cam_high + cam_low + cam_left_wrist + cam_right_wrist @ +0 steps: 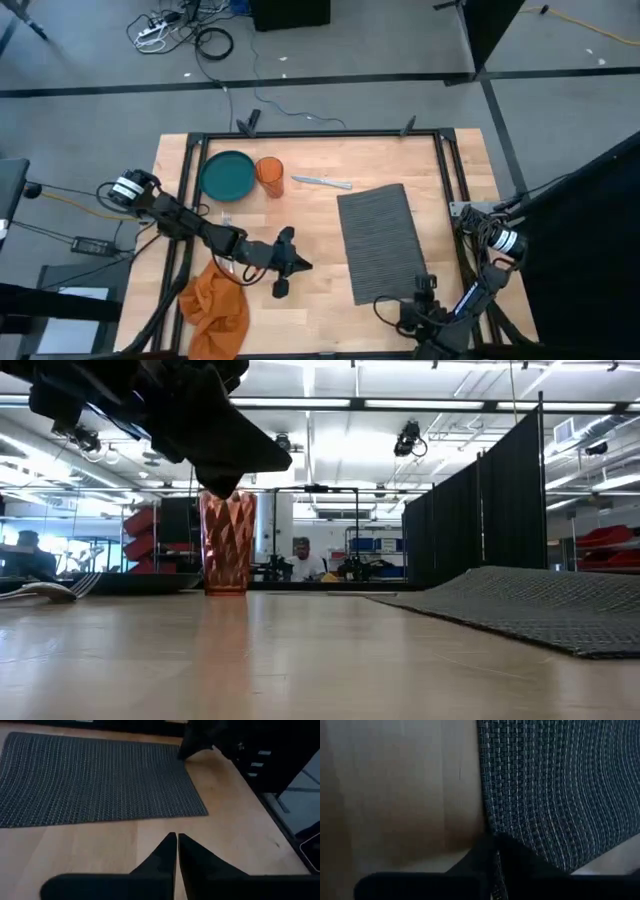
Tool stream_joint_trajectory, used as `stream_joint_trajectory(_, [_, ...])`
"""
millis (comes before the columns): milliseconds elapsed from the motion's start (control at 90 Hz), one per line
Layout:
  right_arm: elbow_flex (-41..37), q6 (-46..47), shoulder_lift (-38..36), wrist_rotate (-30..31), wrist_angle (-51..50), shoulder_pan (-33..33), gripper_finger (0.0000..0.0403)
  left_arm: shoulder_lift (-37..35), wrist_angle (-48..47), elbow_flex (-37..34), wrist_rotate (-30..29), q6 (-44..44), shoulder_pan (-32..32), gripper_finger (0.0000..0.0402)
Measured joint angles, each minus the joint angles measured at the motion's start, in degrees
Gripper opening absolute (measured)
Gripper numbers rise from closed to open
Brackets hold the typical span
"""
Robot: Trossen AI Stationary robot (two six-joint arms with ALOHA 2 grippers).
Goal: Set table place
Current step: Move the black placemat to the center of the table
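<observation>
The table place, a dark grey ribbed placemat (380,243), lies right of centre on the wooden table (320,215). My right gripper (421,293) is at the mat's near edge, by the near right corner, and is shut on it. My left gripper (292,264) hovers left of the mat with its fingers shut (177,851) and holds nothing. It points toward the placemat (95,780). In the low view it hangs above the tabletop (222,478). My right gripper has a corner of the placemat (492,831) at its near edge between its shut fingers (520,854). One finger lies over the mat's top. The gripper hides the other finger's contact. The rest of the mat lies spread on the table.
At the far left stand a teal plate (228,175) and an orange cup (269,175), with a knife (322,182) to their right. A fork (45,590) lies by the plate. A crumpled orange napkin (215,310) sits at the near left. Bare wood lies between my grippers.
</observation>
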Motion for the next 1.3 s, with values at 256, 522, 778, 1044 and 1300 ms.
stream_joint_trajectory(256, [6.4,4.2,-0.1,4.5,-10.9,-1.5,0.0,0.0,1.2,0.0,0.0,0.0,-0.4,0.0])
stream_joint_trajectory(522, [7.6,6.6,-0.1,6.9,-10.2,-4.5,0.0,1.7,3.4,0.2,-0.2,-1.5,-2.2,0.0])
stream_joint_trajectory(778, [8.3,11.0,-0.2,14.4,-6.2,-7.0,0.0,15.0,4.0,10.4,-1.0,-2.6,-5.7,0.0])
stream_joint_trajectory(1044, [9.0,5.0,-0.2,17.6,-1.1,-9.2,0.0,24.4,-12.0,27.3,-3.4,1.2,-4.3,0.0])
stream_joint_trajectory(1300, [9.6,3.8,-0.2,18.6,-0.9,-9.5,0.0,25.6,-17.8,31.6,0.7,1.9,-3.8,0.001])
